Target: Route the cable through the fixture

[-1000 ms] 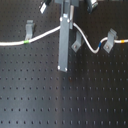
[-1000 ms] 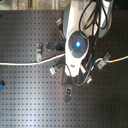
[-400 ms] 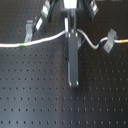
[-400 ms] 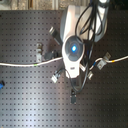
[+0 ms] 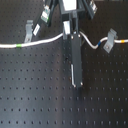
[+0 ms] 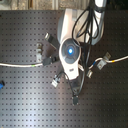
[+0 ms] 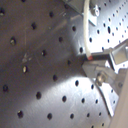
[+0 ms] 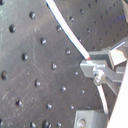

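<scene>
The tool [image 7: 92,61] is clenched on the cable [image 5: 45,42], above the perforated table [image 5: 30,95].

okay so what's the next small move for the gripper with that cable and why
Probably carry the cable sideways toward the fixture. In both wrist views the gripper seems to pinch the cable, which passes beside the fixture in the first exterior view, not through its fork.
</scene>
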You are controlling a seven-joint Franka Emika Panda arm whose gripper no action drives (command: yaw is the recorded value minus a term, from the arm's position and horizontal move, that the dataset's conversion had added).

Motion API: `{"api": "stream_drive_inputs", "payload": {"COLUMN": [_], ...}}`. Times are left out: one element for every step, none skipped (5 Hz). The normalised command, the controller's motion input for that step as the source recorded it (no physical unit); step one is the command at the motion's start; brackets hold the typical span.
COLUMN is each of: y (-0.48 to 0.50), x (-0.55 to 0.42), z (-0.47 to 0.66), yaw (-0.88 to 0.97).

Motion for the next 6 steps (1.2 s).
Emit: {"api": "stream_drive_inputs", "payload": {"y": [0.458, 0.701, 0.207, 0.0, -0.021, -0.015], "x": [-0.101, 0.038, 0.019, 0.0, -0.127, -0.173], "z": [-0.01, -0.02, 0.0, 0.0, 0.0, 0.0], "yaw": [0.0, 0.09, 0.11, 0.0, 0.43, 0.57]}}
